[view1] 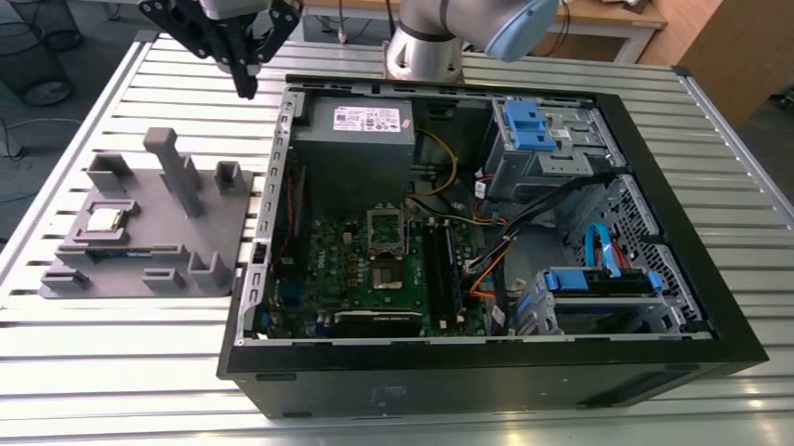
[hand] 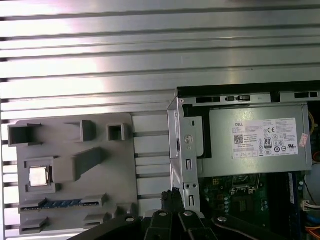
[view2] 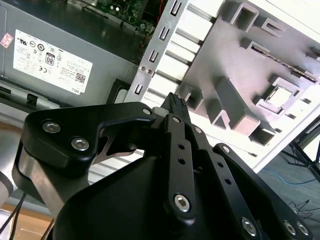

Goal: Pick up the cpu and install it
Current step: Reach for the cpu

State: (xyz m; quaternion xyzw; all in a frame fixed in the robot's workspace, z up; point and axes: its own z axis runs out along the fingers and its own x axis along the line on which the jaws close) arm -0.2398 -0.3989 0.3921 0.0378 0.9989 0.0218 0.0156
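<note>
Your gripper (view1: 247, 88) hangs above the slatted table (view1: 125, 84), just off the far corner of the open computer case (view1: 496, 372) on the exterior view's left. Its 2 fingers are drawn together to a narrow point and hold nothing; you can see the same closed tip in both wrist views (view2: 175, 101) (hand: 170, 196).

The cpu (view1: 104, 219) lies flat in a square pocket of the grey tray (view1: 149, 279), silver top up, well apart from the gripper and untouched. In the first wrist view you see the cpu (hand: 39, 176) in its pocket with a memory stick (hand: 60, 203) lying in the slot beside it.

Inside the case, the socket (view1: 387, 228) on the motherboard (view1: 335, 269) sits beyond the tray on the exterior view's right, below the power supply (view1: 360, 125)
</note>
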